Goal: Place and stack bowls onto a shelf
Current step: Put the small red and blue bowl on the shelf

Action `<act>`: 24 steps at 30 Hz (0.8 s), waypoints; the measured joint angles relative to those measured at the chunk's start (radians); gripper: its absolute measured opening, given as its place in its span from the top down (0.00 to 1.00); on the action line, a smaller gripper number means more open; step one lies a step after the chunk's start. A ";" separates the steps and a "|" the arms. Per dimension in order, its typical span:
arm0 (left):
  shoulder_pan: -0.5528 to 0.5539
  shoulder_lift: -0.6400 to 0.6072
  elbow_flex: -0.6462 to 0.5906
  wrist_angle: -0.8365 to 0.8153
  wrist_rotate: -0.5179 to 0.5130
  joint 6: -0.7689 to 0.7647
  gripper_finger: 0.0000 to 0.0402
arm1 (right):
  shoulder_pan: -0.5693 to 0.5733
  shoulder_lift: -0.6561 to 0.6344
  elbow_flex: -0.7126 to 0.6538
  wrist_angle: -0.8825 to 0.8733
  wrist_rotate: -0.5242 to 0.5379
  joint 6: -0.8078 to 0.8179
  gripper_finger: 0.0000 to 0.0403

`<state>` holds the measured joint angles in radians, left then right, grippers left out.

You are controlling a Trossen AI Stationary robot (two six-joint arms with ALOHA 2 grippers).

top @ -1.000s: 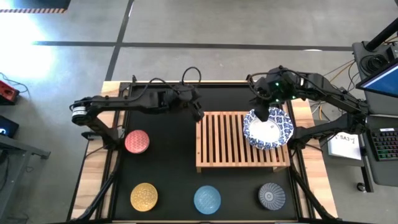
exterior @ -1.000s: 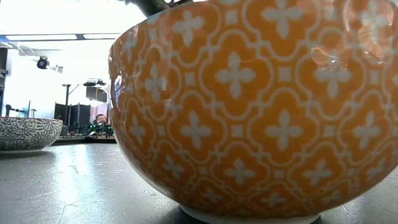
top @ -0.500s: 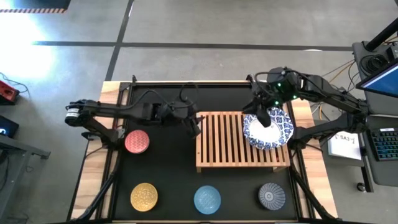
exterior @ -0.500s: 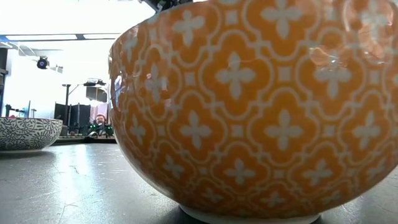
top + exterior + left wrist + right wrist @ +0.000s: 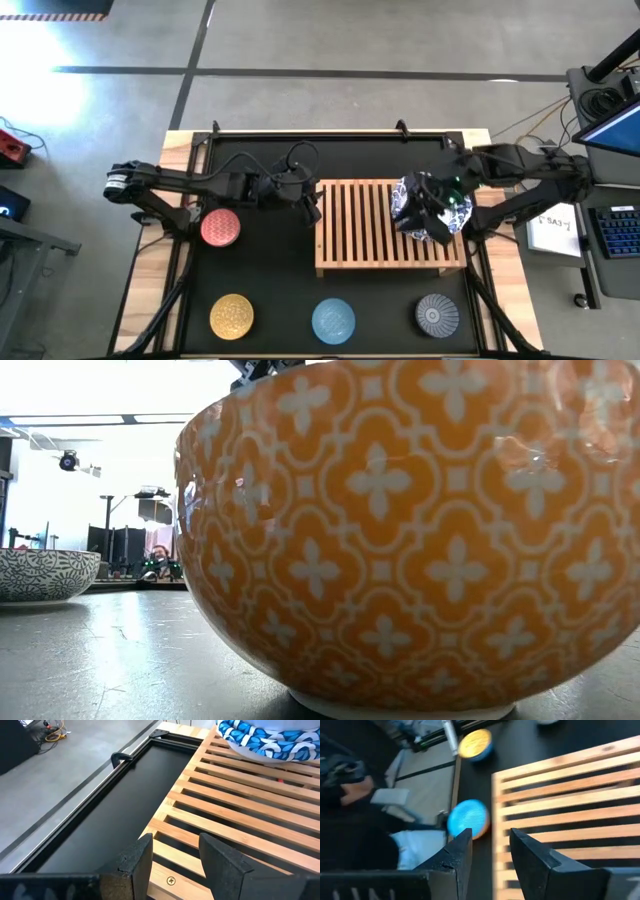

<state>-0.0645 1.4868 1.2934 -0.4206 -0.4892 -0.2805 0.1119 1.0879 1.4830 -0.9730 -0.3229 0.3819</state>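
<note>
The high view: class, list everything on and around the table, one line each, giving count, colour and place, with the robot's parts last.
Light-wood slatted shelf: one, middle of the black mat.
Wide white bowl with blue patterned rim: at least one, on the shelf's right end.
Small red bowl: one, left of the shelf.
Small yellow bowl: one, front left.
Small light blue bowl: one, front centre.
Small dark grey bowl: one, front right.
Left gripper: open, empty, at the shelf's left edge.
Right gripper: open, above the white bowl.
</note>
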 joint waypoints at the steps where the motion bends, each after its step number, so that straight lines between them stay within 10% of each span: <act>1: -0.001 0.000 0.000 0.000 0.000 -0.003 0.64 | 0.028 0.001 0.000 0.012 0.001 0.022 0.70; 14: -0.008 0.000 0.000 0.021 0.000 -0.017 0.64 | 0.448 0.090 0.000 0.022 0.062 0.374 0.75; 24: -0.009 0.000 0.000 0.019 0.001 0.003 0.64 | 0.716 0.141 -0.001 -0.041 0.322 0.843 0.75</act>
<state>-0.0734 1.4868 1.2934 -0.4014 -0.4885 -0.2777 0.8278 1.2287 1.4822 -1.0144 -0.0009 1.2252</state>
